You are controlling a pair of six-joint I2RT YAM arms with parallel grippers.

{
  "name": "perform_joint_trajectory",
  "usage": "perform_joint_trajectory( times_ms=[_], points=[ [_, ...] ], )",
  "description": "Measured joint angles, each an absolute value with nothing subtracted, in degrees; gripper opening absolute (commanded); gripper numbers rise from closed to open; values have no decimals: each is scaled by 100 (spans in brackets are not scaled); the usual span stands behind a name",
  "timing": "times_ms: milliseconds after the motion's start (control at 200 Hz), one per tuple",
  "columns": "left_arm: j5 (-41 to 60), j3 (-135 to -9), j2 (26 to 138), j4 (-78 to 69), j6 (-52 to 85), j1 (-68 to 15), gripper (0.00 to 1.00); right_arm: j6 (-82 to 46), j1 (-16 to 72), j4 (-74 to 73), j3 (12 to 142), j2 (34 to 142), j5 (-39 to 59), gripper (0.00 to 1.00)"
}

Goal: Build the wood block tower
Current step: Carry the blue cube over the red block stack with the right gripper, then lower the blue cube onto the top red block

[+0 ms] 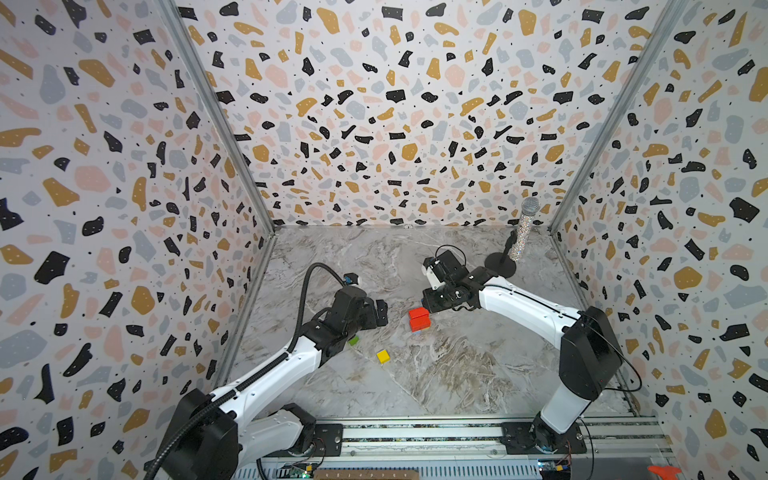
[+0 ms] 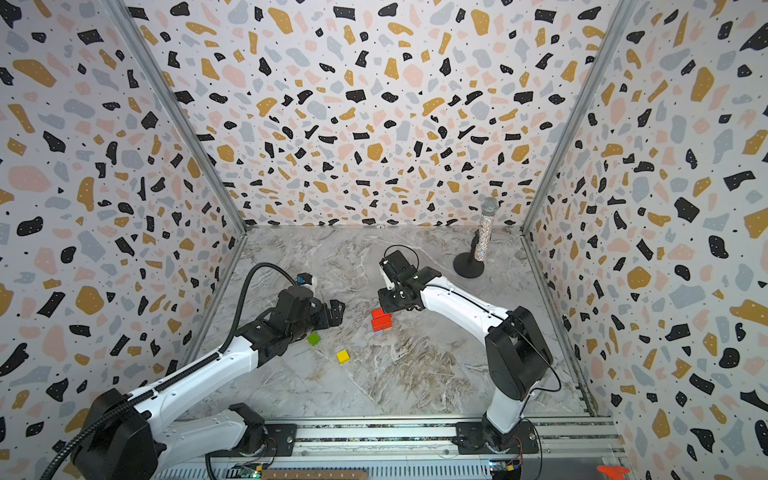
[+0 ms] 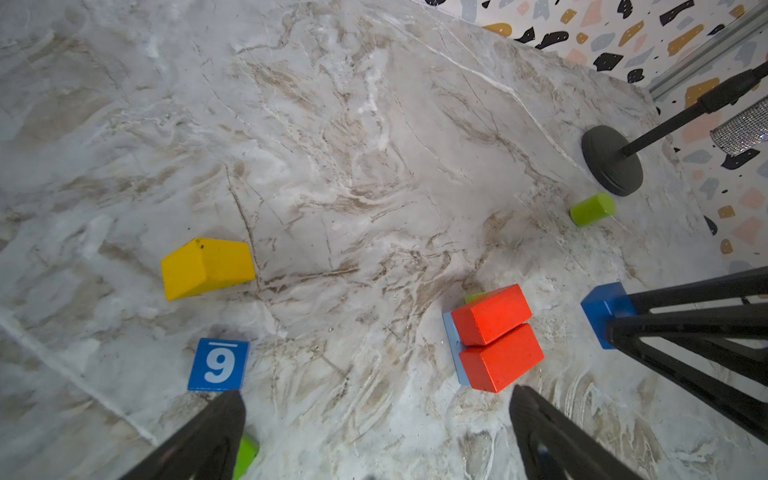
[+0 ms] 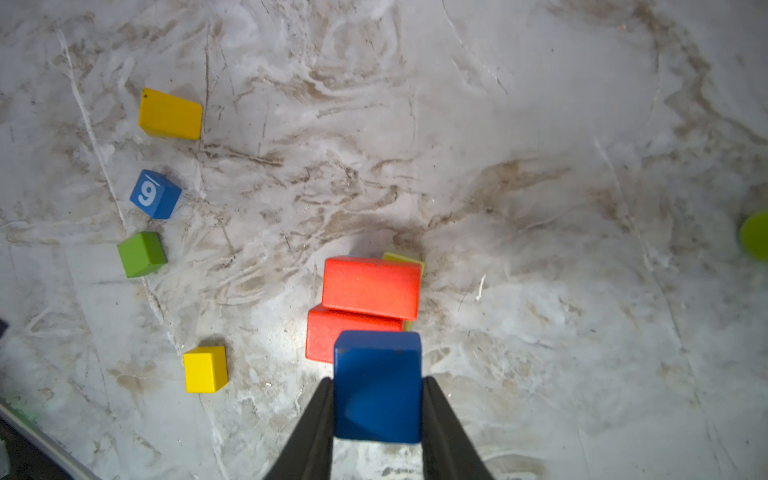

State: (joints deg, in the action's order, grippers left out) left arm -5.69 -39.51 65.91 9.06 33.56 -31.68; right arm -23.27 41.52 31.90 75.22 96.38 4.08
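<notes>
The tower is a low stack mid-table: two red bricks lie side by side on a light blue block and a yellow-green one. My right gripper is shut on a dark blue block, held just beside the red bricks. My left gripper stands open and empty to the left of the tower. Loose on the table lie a yellow brick, a blue "9" cube, a green cube, a yellow cube and a green cylinder.
A glittery silver microphone on a black round stand stands at the back right, near the green cylinder. Patterned walls close the table on three sides. The arms' mounting rail runs along the front edge.
</notes>
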Motion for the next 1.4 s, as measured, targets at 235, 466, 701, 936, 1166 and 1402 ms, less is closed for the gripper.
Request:
perform_joint_trajectory(
  times_ms=[235, 466, 701, 936, 1166, 1402],
  points=[
    [-541, -3938, 6613, 899, 3336, -3194, 100, -2552, 4331, 2995, 7290, 9585, 357, 31],
    [-631, -3865, 6611, 904, 3297, -3194, 100, -2615, 4510, 2974, 7338, 9710, 272, 31],
    [-672, -3785, 6613, 926, 3277, -3194, 100, -2674, 4567, 2976, 7345, 9981, 165, 31],
    [-720, -3629, 6578, 928, 3277, -3194, 100, -2700, 4578, 2971, 7345, 10016, 110, 31],
    [-799, -3586, 6558, 921, 3280, -3194, 100, -2700, 4578, 2928, 7443, 10263, 45, 31],
    [-827, -3522, 6469, 908, 3277, -3194, 100, -2698, 4578, 2934, 7496, 10405, 36, 31]
  ],
)
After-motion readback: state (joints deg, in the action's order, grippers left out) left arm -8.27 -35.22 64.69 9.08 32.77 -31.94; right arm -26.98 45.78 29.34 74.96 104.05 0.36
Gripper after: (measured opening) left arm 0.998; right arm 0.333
